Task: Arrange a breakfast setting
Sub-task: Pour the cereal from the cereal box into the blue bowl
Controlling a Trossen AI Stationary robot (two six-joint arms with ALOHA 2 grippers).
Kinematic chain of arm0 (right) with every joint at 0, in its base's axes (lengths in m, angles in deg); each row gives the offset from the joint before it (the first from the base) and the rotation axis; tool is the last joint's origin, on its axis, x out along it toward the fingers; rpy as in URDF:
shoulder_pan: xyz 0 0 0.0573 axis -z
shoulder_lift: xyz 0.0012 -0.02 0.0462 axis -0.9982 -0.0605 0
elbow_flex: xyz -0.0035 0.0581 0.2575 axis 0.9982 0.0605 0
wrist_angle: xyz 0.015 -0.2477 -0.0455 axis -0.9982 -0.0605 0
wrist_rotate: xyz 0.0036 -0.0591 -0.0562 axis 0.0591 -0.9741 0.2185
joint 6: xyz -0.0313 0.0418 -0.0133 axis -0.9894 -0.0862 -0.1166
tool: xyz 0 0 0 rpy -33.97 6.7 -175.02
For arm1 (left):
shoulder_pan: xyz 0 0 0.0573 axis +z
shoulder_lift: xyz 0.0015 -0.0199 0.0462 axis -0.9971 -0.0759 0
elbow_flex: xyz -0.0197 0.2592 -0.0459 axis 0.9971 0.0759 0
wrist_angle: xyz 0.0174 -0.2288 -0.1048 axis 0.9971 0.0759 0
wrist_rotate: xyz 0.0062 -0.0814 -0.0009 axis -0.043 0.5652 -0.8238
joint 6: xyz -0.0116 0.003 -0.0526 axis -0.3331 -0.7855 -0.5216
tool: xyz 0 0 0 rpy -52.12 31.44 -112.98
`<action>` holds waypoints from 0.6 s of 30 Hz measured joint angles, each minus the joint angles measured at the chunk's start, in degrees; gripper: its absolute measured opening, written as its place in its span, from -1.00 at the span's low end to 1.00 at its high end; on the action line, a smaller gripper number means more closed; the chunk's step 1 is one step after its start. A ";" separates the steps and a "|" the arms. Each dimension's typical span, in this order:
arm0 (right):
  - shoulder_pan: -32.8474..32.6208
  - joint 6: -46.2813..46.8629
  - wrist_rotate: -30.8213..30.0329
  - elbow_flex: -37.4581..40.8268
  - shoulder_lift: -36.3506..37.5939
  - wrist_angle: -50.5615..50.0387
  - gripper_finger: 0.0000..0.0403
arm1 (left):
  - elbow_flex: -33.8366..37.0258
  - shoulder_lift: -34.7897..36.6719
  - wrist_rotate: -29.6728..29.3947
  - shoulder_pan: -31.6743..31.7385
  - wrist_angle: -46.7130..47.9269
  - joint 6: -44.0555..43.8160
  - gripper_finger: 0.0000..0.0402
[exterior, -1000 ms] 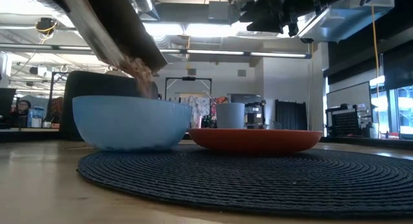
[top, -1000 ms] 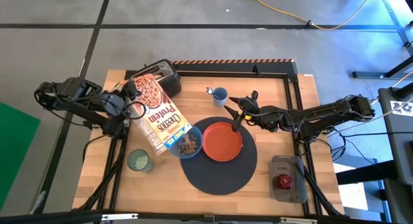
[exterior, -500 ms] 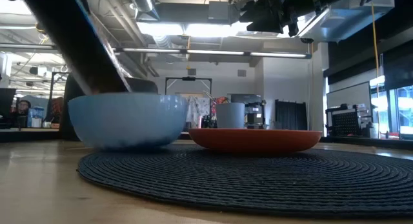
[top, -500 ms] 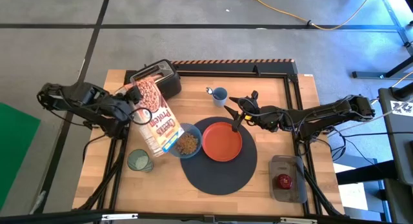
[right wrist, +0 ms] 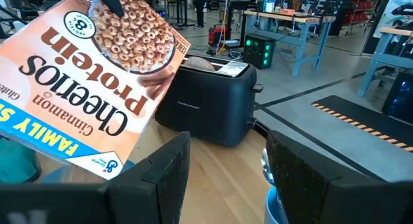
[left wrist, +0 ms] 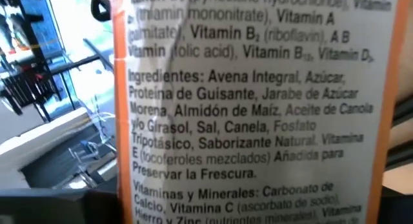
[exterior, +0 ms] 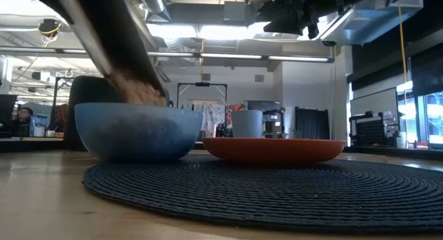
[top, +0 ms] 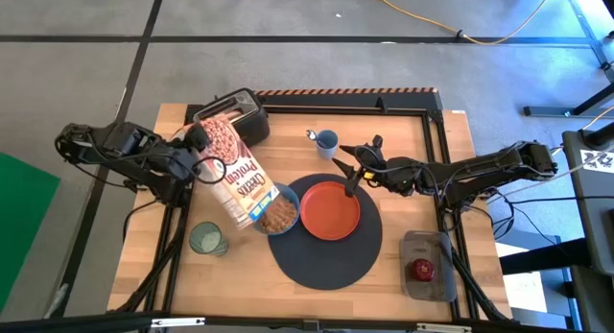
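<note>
1. The table [top: 413,151] is pale wood with visible grain, matt;
2. the mat [exterior: 277,188] is dark woven cord, coarse and ridged;
3. the plate [exterior: 273,149] looks like smooth orange plastic with a faint sheen;
4. the bowl [exterior: 138,131] is blue, slightly translucent, satin;
5. the cereal box [right wrist: 84,88] is printed cardboard, lightly glossy;
6. the toaster [right wrist: 210,101] is matt black.

Orange cereal box [top: 246,182] tilted mouth-down, black toaster [top: 233,116] at the table's rear left, small blue mug [top: 326,141] behind, grey tray [top: 429,275] front right.
</note>
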 joint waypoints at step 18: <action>0.02 4.37 6.01 0.00 0.00 -0.47 -0.04 | -0.09 3.08 3.45 -0.02 0.09 -9.41 0.17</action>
